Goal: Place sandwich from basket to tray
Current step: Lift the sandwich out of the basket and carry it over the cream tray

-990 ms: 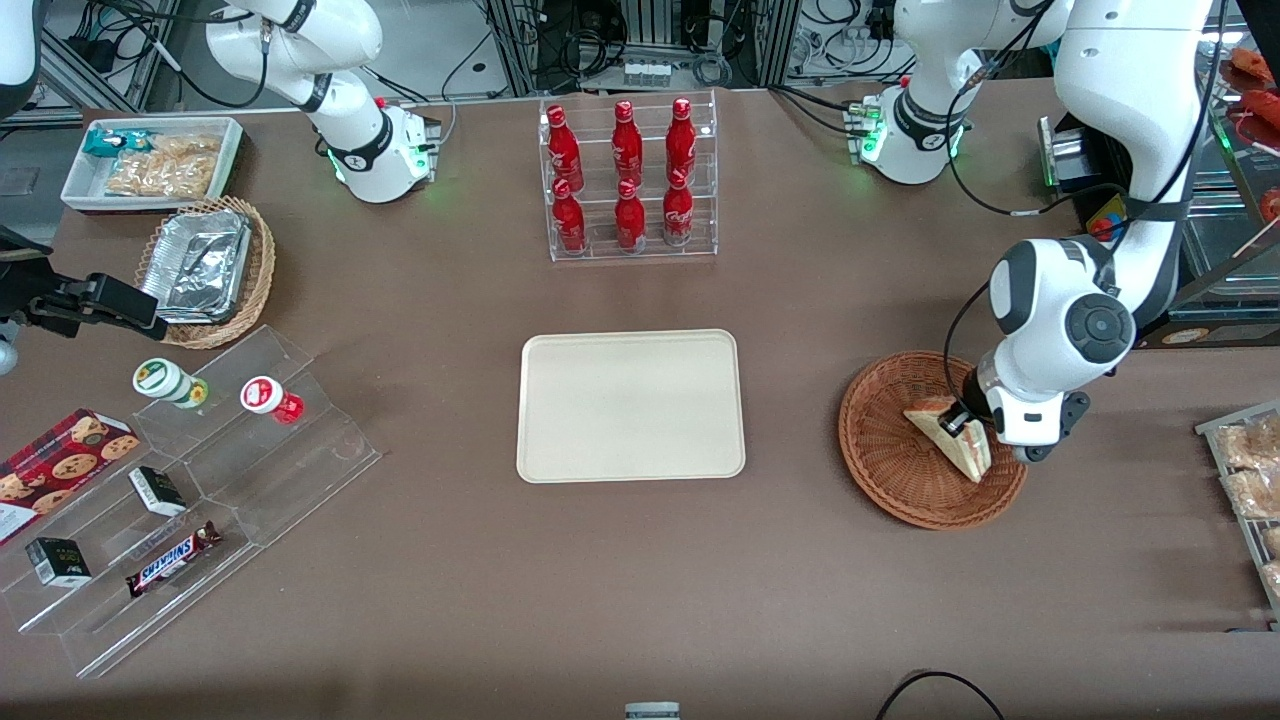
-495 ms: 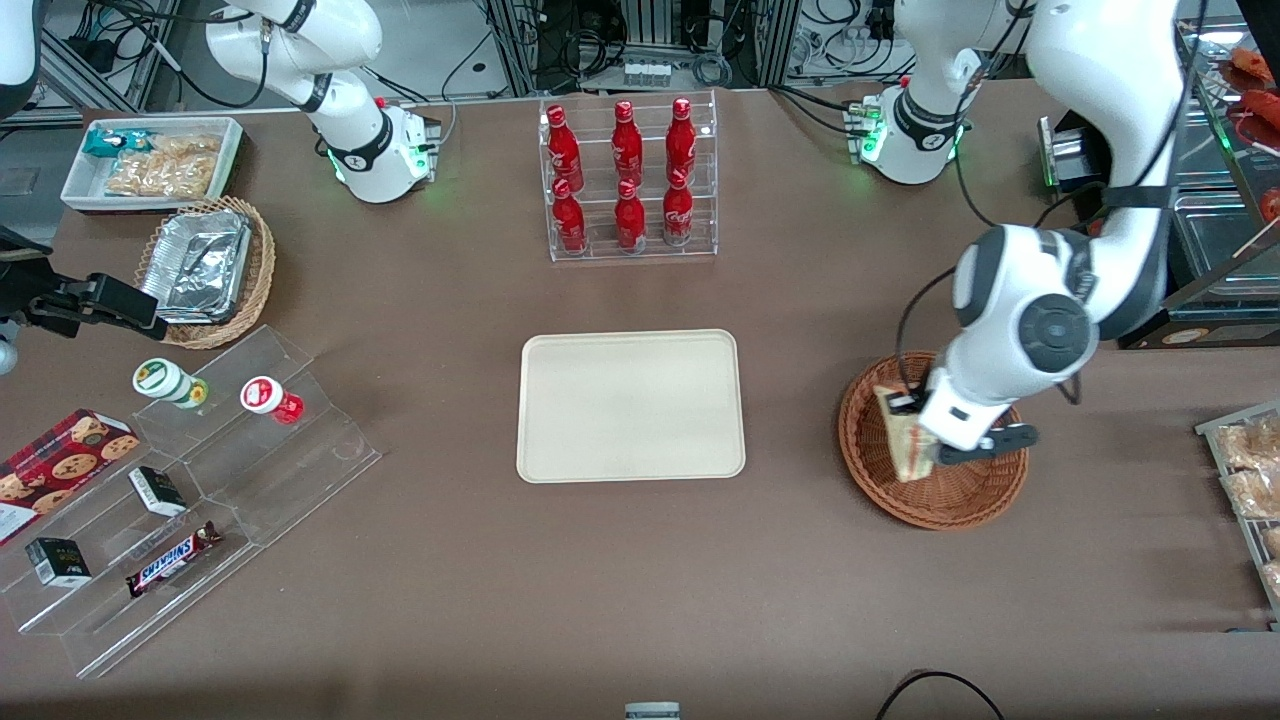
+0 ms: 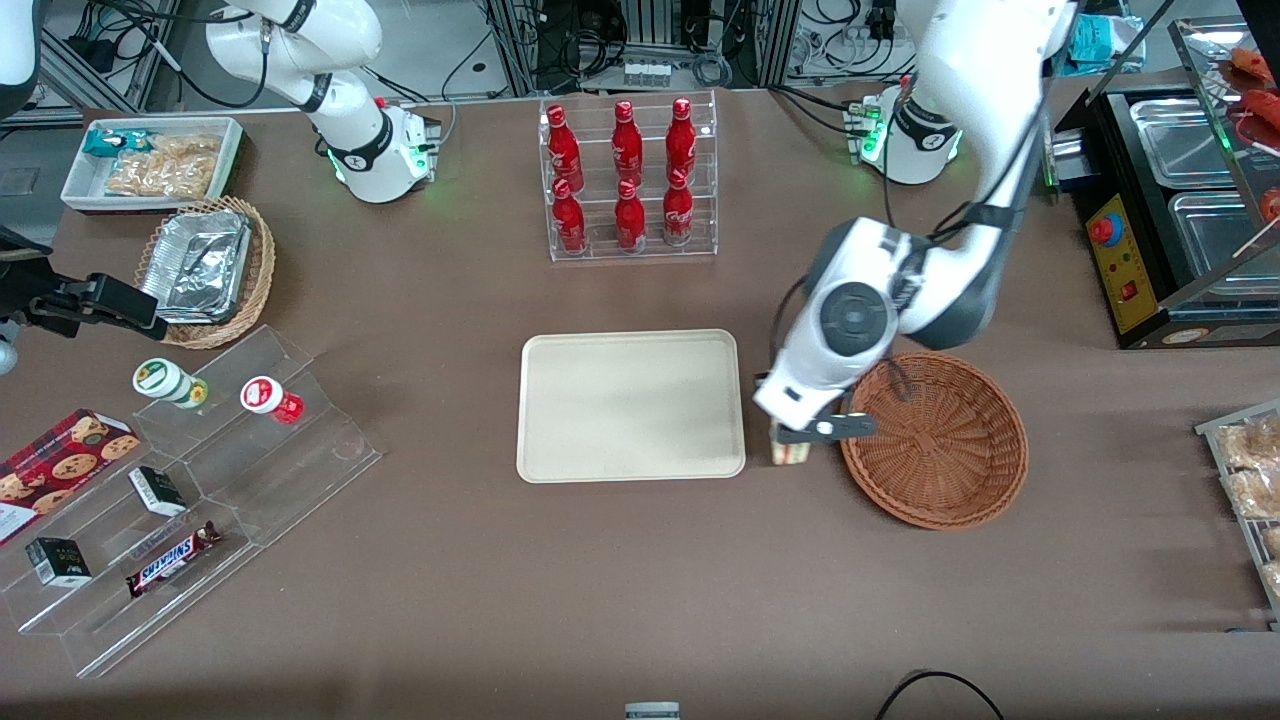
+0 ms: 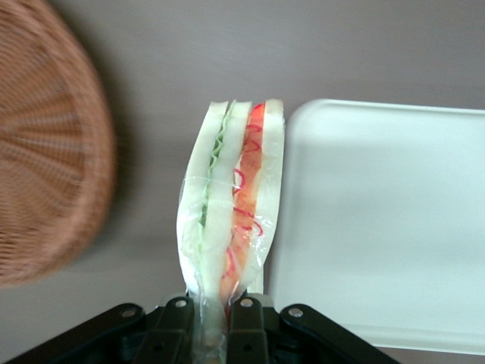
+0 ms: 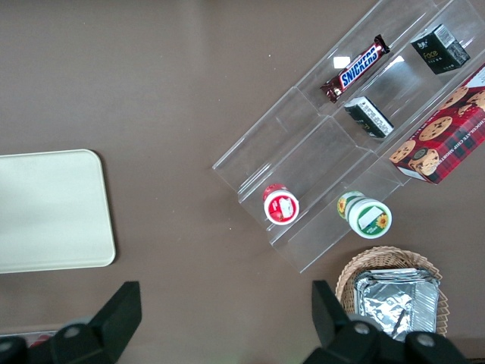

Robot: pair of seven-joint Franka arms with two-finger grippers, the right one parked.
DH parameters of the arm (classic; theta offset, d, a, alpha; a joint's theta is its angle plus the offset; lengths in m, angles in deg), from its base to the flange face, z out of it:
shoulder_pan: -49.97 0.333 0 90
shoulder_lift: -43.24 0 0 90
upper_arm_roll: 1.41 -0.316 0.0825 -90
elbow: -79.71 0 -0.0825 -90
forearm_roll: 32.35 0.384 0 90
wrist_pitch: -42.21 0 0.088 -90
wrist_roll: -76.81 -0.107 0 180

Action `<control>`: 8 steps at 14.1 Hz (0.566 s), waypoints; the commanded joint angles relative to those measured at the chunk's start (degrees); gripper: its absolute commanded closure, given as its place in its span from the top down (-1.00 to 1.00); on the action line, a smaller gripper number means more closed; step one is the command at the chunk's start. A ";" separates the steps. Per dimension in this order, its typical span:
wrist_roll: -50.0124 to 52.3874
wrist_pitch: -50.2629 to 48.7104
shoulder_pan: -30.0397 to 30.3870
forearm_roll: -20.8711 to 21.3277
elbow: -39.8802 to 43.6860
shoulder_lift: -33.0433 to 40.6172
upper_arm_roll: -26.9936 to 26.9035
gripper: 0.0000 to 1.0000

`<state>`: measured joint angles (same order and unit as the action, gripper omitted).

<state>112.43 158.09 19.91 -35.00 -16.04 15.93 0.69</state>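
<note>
Brown table being crossed: sandwich being carried, clamped in hand, between basket and tray. Next: being positioned over tray, lowered, released.

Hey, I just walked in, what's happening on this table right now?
The left arm's hand is shut on a wrapped sandwich and holds it above the bare table, between the round wicker basket and the cream tray. The basket has nothing in it, and the sandwich is not yet on the tray, which lies just beside it.
</note>
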 commanded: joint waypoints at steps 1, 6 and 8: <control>4.18 -2.06 -4.82 -2.52 9.33 -7.12 -0.87 -0.94; 10.60 -2.15 -10.89 -2.88 18.13 -14.16 -0.87 -0.94; 12.80 -1.80 -13.35 -2.71 18.50 -15.58 -0.87 -0.94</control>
<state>122.92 158.03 9.16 -37.08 -1.31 3.08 0.74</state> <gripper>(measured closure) 0.859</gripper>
